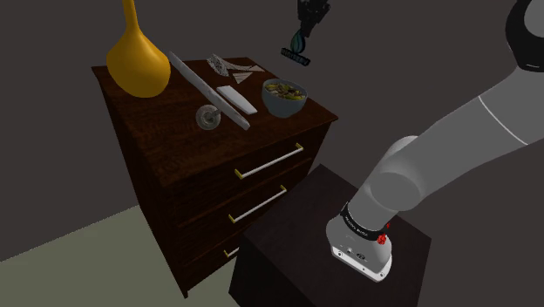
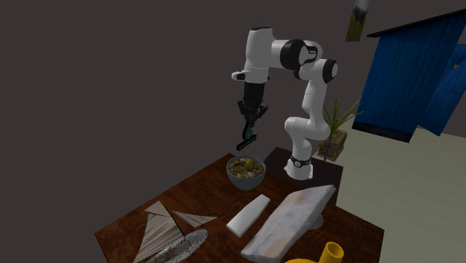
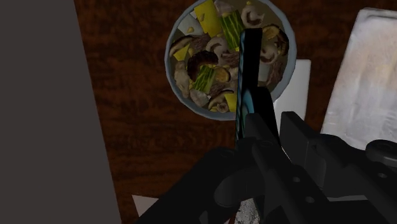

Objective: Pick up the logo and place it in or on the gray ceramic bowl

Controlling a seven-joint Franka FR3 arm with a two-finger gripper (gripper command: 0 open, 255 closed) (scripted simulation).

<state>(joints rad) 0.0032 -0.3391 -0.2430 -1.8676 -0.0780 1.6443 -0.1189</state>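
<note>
My black gripper [image 1: 308,26] hangs in the air above the dresser, shut on the logo [image 1: 297,51], a thin dark strip with teal markings that dangles below the fingers. In the second exterior view the gripper [image 2: 251,119] holds the logo [image 2: 246,140] a short way above the grey bowl [image 2: 246,173]. The bowl [image 1: 285,98] stands at the dresser's corner nearest the stand and is full of mushrooms and green and yellow pieces. Seen from the wrist, the logo [image 3: 249,70] runs out from the gripper [image 3: 256,137] across the bowl's rim [image 3: 170,52].
On the dark wooden dresser [image 1: 166,153] stand a yellow vase [image 1: 137,57], a long grey slab [image 1: 206,85], a white flat block [image 1: 236,99], a small round glassy thing [image 1: 207,116] and pale triangular pieces [image 1: 234,67]. The dark stand [image 1: 292,257] is beside the dresser.
</note>
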